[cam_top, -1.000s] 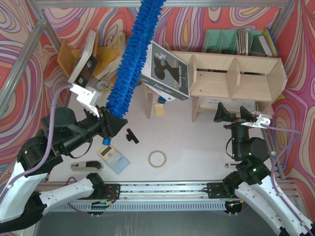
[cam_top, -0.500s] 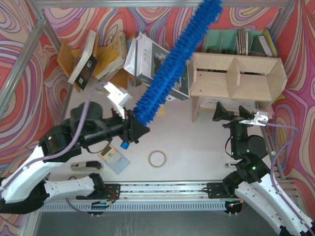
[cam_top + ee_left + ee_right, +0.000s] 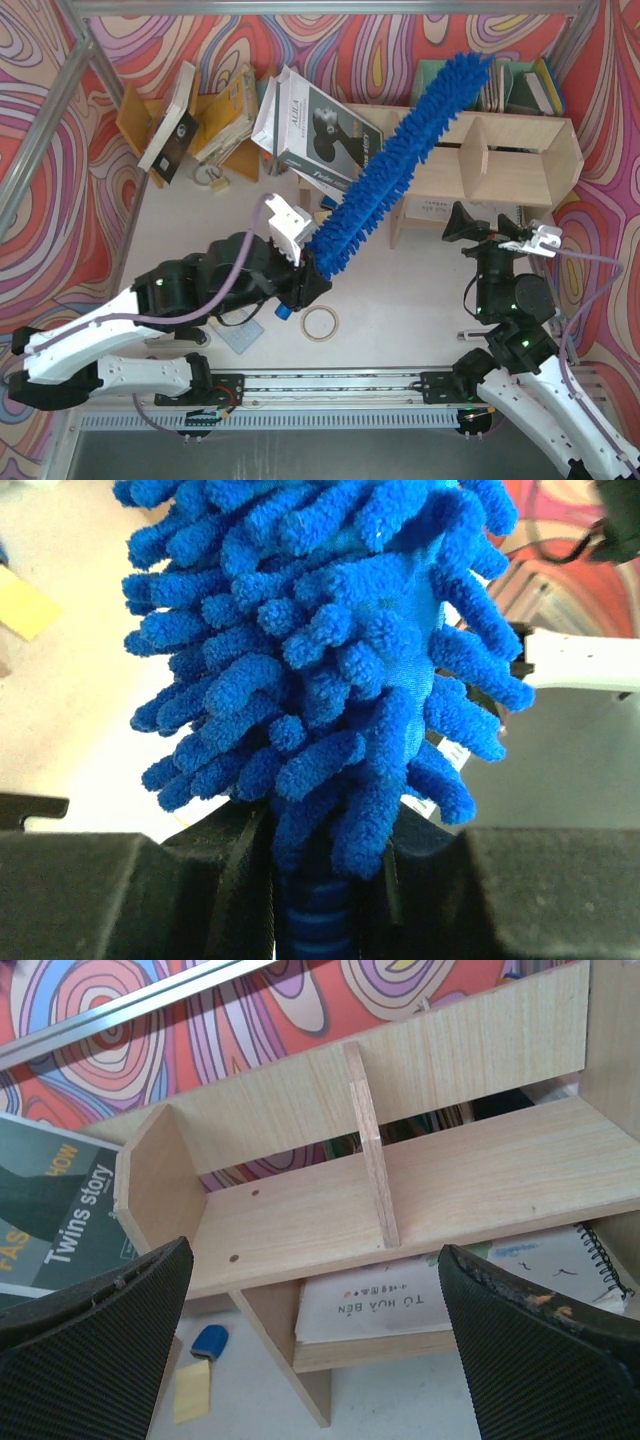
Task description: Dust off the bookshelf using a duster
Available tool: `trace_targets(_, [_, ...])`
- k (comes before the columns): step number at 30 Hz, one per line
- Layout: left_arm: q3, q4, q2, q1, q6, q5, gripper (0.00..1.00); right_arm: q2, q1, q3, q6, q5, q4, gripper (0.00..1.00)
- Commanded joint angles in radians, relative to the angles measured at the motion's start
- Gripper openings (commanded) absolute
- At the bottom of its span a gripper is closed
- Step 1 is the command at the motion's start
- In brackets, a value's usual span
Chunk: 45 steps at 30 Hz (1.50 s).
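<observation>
Rising slantwise from the left gripper [image 3: 308,283], whose jaws are closed tight on its slim handle, the duster [image 3: 395,170] is held up and to the right. Its fluffy blue head is seen across the left end of the bookshelf [image 3: 530,165], with the tip over the top board near the teal organiser [image 3: 440,80]. The right gripper [image 3: 482,230] is kept with its fingers spread wide and nothing between them — just in front of the bookshelf's lower shelf, where a white booklet [image 3: 390,1305] is lying.
</observation>
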Motion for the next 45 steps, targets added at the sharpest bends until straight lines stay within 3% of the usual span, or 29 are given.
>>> trace_targets(1, [-0.064, 0.054, 0.028, -0.02, -0.018, -0.062, 0.0, -0.004, 0.001, 0.066, 0.029, 0.026, -0.043, 0.99])
trace_targets(21, [-0.154, 0.097, 0.151, -0.104, 0.102, 0.046, 0.0, 0.092, 0.0, 0.388, 0.185, 0.013, -0.326, 0.99])
trace_targets(27, [-0.209, 0.155, 0.137, -0.112, 0.162, 0.013, 0.0, 0.194, 0.001, 0.483, 0.37, 0.163, -0.551, 0.99])
trace_targets(31, [-0.245, 0.182, 0.139, -0.111, 0.195, -0.049, 0.0, 0.263, 0.001, 0.562, 0.538, 0.262, -0.791, 0.99])
trace_targets(41, [-0.311, 0.268, 0.142, -0.121, 0.271, -0.059, 0.0, 0.281, 0.0, 0.535, 0.778, 0.247, -0.956, 0.98])
trace_targets(45, [-0.321, 0.288, 0.136, -0.132, 0.291, -0.046, 0.0, 0.281, 0.0, 0.486, 0.81, 0.203, -0.926, 0.97])
